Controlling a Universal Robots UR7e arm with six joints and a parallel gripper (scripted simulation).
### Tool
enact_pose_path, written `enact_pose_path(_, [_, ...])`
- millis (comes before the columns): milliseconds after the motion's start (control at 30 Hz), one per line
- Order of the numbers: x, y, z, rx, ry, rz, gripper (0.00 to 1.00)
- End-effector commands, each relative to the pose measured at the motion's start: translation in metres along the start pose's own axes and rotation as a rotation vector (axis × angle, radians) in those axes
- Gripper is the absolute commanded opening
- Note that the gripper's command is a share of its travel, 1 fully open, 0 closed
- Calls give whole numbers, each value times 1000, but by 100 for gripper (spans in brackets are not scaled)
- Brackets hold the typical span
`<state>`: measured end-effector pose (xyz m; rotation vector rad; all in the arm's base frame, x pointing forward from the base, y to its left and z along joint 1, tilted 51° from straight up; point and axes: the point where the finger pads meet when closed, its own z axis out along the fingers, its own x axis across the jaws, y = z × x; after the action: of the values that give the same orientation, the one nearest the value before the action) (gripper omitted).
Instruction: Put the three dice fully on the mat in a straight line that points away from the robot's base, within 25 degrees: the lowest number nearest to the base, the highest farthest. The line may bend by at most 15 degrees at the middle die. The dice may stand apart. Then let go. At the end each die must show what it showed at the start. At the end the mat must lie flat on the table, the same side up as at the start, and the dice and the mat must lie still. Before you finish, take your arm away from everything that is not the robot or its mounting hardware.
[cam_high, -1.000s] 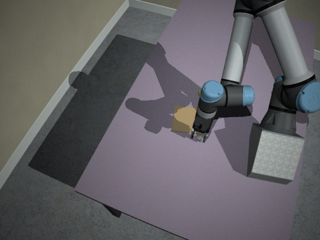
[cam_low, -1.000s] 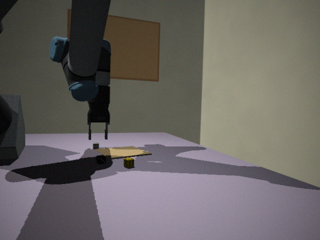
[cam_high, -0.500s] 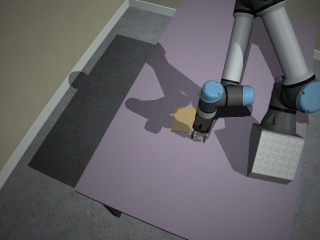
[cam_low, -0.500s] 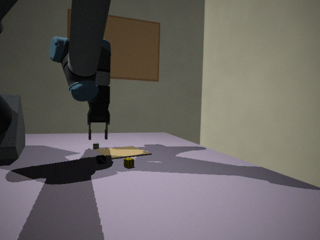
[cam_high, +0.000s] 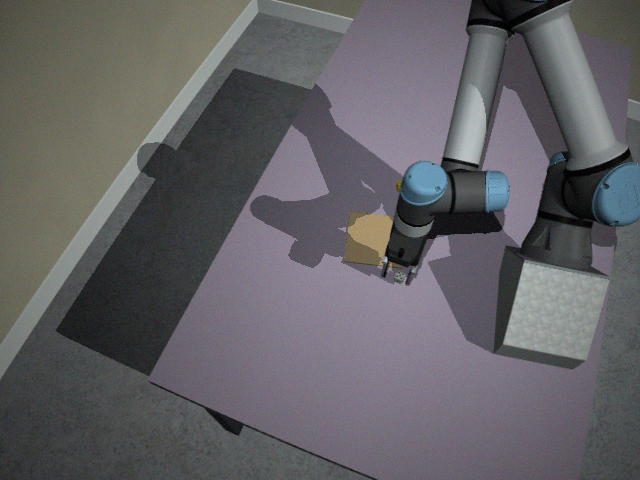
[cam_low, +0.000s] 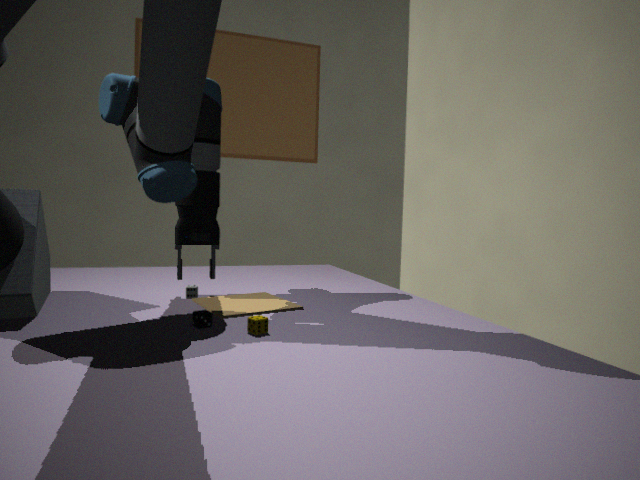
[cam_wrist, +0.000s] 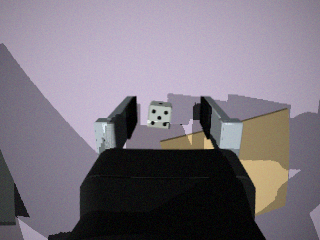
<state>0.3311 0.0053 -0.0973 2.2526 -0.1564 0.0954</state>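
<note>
Directly under the gripper (cam_low: 195, 274) sits the white die (cam_wrist: 159, 115), showing five pips in the wrist view and framed evenly between the two fingers. The jaws are spread to their full width with nothing between them, and the exterior view shows the tips hanging clear above the die, so this looks like alignment ahead of a descent and pinch. That die rests on the lilac table (cam_high: 330, 361) just beside the tan mat's (cam_high: 364, 240) edge, not on it. The black die (cam_low: 202, 318) and the yellow die (cam_low: 257, 325) also lie on the table, close to the mat's other side in the exterior view and slightly apart from each other; their top faces are too small to read. None of the three is on the mat yet, which lies flat. The wide spread probably gives margin on both sides of the die, so the fingers can come down without nudging or tipping it
</note>
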Motion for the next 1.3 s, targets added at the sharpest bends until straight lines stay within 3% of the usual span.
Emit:
enact_pose_path(0, [0,0,0,0,1,0,100])
enact_pose_path(567, [0,0,-11,0,1,0,100])
enact_pose_path(933, [0,0,-37,0,1,0,100])
enact_pose_path(1267, [0,0,-74,0,1,0,100])
